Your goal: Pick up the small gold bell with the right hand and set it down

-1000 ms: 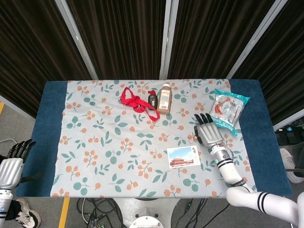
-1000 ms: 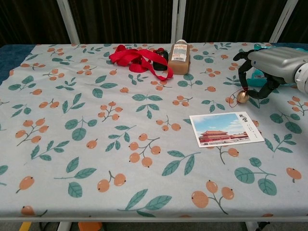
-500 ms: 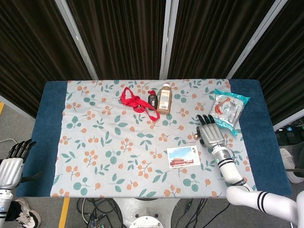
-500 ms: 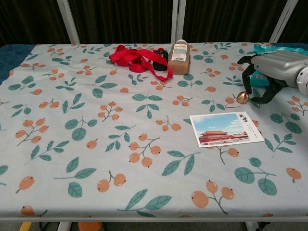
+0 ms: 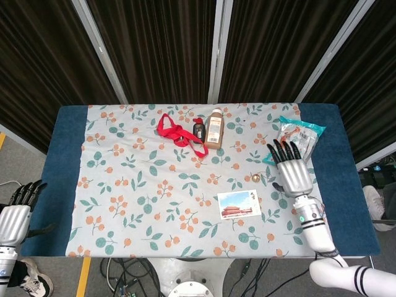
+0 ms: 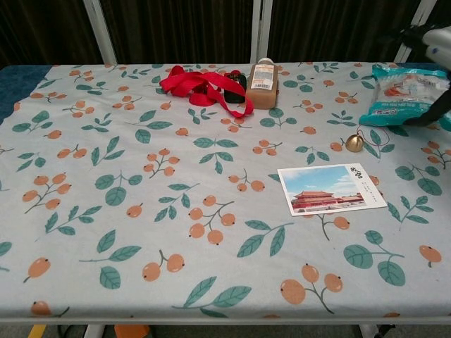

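Head view: right hand [image 5: 293,174] has lifted off, fingers [image 5: 284,150] spread and empty; bell [image 5: 254,177] rests on table [image 5: 68,185], release apparently complete.

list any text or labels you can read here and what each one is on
Postcard: dark characters in its top right corner, too small to read.
Brown bottle: pale label with print, too blurred to read.
Snack packet: printing on the front, not legible.
Nothing else carries writing that shows.

Bright, even overhead light, soft faint shadows, slightly soft focus, right hand motion-blurred in the chest view, dark curtains behind, no glare.
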`<state>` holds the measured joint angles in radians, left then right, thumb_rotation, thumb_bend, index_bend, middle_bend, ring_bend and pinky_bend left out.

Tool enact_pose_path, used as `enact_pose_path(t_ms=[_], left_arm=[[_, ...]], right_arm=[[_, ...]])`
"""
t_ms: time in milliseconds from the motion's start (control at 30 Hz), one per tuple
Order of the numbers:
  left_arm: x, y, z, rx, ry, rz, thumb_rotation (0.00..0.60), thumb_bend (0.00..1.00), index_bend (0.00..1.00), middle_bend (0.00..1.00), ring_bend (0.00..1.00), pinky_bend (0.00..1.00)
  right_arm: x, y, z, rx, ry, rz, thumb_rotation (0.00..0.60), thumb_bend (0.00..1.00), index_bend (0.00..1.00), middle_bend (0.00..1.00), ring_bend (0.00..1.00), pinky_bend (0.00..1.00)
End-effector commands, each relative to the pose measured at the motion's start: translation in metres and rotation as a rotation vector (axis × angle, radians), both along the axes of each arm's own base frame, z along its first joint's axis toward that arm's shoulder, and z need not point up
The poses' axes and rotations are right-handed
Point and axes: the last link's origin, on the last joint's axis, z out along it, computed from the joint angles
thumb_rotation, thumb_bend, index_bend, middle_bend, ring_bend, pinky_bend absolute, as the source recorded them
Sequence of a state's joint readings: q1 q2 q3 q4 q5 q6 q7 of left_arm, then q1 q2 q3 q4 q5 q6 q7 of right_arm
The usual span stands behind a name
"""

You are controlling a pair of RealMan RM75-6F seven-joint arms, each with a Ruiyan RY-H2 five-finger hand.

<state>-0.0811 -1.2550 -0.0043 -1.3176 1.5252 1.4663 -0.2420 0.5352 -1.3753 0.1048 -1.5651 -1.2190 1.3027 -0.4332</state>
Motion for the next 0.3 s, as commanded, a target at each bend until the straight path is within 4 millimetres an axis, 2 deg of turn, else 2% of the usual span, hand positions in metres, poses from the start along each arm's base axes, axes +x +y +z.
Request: enact_pose_path(t_ms=[33, 200, 300], left_arm=[[0.004, 0.000, 0.001, 0.015, 0.005, -0.015, 0.600, 0.05, 0.08, 0.05, 0.00, 0.05], [0.010, -0.001, 0.001, 0.029, 0.020, -0.030, 0.600, 0.05, 0.09, 0.05, 0.00, 0.05], [0.014, -0.001, 0.001, 0.034, 0.034, -0.037, 0.600, 0.05, 0.08, 0.05, 0.00, 0.05]], right_arm=[[-0.039, 0.070, 0.041, -0.155, -0.028, 0.054, 0.600, 0.00, 0.00, 0.00, 0.00, 0.00], [-0.078, 0.120, 0.045, -0.216, -0.057, -0.010, 0.600, 0.00, 0.00, 0.00, 0.00, 0.00], [-0.093, 0.135, 0.042, -0.225, -0.075, -0.043, 0.600, 0.00, 0.00, 0.00, 0.00, 0.00]])
